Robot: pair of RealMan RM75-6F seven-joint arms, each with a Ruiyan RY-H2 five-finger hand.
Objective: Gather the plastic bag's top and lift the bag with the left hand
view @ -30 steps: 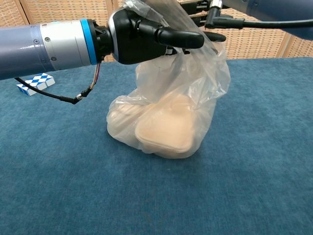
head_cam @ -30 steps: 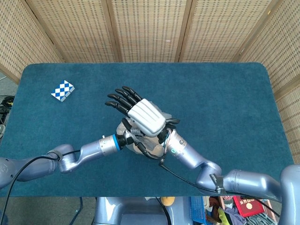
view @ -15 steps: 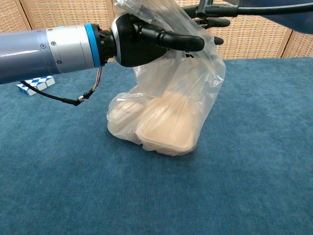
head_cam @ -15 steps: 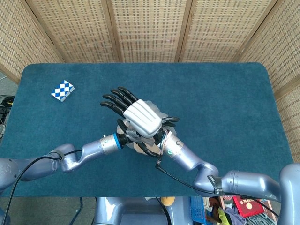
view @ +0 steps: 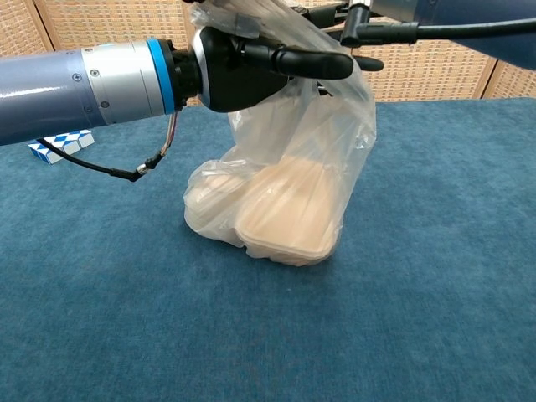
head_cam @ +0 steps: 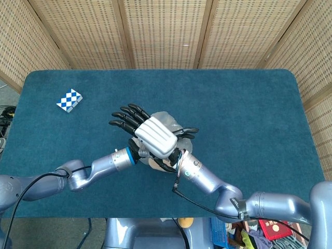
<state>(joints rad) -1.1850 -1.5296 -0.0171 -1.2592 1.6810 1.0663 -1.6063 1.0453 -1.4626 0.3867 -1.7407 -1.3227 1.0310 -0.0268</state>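
Bag sat mid-table, thin, limp and slick around pale, light-looking boxes. Your left hand gripped the bunched top; your right hand hovered above, fingers spread, holding nothing. I'd grip high on the gathered neck.

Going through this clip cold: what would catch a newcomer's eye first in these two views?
First, the clear plastic bag in the middle of the blue table, with pale food boxes showing through it and its bottom resting on the cloth. Its top is gathered in the left hand, while the right hand hovers just above with dark fingers spread. Off in the far left corner lies a small blue-and-white checkered block.
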